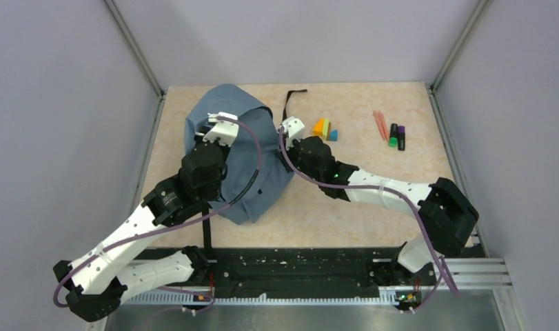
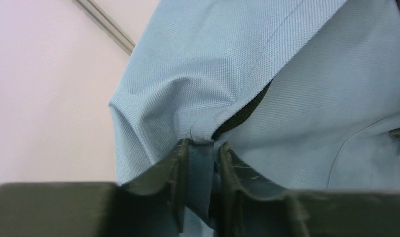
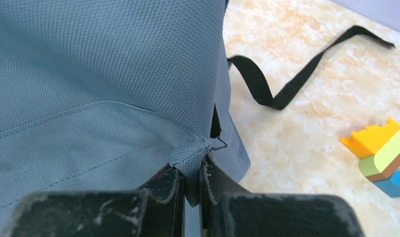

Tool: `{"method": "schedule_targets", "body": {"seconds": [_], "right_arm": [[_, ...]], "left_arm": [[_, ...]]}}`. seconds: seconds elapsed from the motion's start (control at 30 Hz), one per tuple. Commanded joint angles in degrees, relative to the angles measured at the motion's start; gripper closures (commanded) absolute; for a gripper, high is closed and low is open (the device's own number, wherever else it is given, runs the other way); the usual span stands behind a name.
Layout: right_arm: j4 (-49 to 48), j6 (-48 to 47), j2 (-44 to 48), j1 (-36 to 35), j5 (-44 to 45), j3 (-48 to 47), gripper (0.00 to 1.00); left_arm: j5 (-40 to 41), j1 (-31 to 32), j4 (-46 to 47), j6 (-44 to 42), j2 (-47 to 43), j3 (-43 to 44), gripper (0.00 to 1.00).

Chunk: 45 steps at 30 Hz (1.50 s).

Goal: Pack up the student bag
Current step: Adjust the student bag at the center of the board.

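From the top external view, the student bag (image 1: 238, 172) lies slumped on the left half of the beige table (image 1: 359, 221), its dusty-blue fabric bunched up between the two arms. The left gripper (image 1: 218, 128) sits on the bag's far left top and the right gripper (image 1: 291, 128) at its far right edge. A black strap (image 1: 290, 103) trails from the bag toward the back wall. To the right, apart from the bag, stand a cluster of coloured toy blocks (image 1: 324, 129), some thin pink sticks (image 1: 381, 125) and two dark marker pens (image 1: 401, 140). In the left wrist view, the student bag (image 2: 212, 59) fills most of the frame. The left gripper (image 2: 201, 183) has a narrow fold of its blue cloth pinched between the two dark fingers, just beside a black zipper (image 2: 242, 113) that runs up and to the right. In the right wrist view, the right gripper (image 3: 192, 192) is clamped tight on a stitched corner of the student bag (image 3: 99, 74), the cloth puckering where the fingers meet. The black strap (image 3: 286, 94) snakes across the table (image 3: 296, 153), and the toy blocks (image 3: 380, 153) sit at the right edge.
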State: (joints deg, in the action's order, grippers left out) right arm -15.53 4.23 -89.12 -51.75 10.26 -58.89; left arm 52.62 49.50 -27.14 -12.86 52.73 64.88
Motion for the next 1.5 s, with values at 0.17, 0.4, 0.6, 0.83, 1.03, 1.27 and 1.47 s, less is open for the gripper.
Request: {"method": "schedule_targets", "body": {"seconds": [0.17,0.4,0.6,0.83,1.03,1.27,1.47], "right_arm": [[-10.39,-2.81,15.84,0.28,-0.64,-3.05,1.0],[-4.58,-6.12,26.13,-0.33,-4.46,-5.71,1.0],[3.29,-6.67,27.87,-0.36,-2.67,-9.84,1.0],[17.9,-5.26,15.77,1.84,-5.68,-19.15,1.0],[18.57,-5.19,-0.98,2.32,-7.43,-27.0,1.0],[10.28,-1.02,-16.85,2.19,-12.11,-31.84,1.0],[4.28,2.16,-23.48,1.21,-13.04,-29.22,1.0]], "left_arm": [[-9.31,-1.51,0.36,5.13,-7.79,4.27,1.0],[-25.34,-1.46,-4.07,14.49,-3.69,18.43,1.0],[-30.35,-1.63,-0.37,22.67,-4.74,11.13,1.0],[-40.53,-13.18,5.73,35.91,-9.58,-9.79,1.0],[-50.44,-30.22,7.34,37.38,-10.21,-18.21,1.0],[-43.99,-38.67,-3.23,29.83,-6.34,-14.43,1.0],[-33.57,-38.6,-8.38,22.37,-7.85,-14.17,0.68]]}}
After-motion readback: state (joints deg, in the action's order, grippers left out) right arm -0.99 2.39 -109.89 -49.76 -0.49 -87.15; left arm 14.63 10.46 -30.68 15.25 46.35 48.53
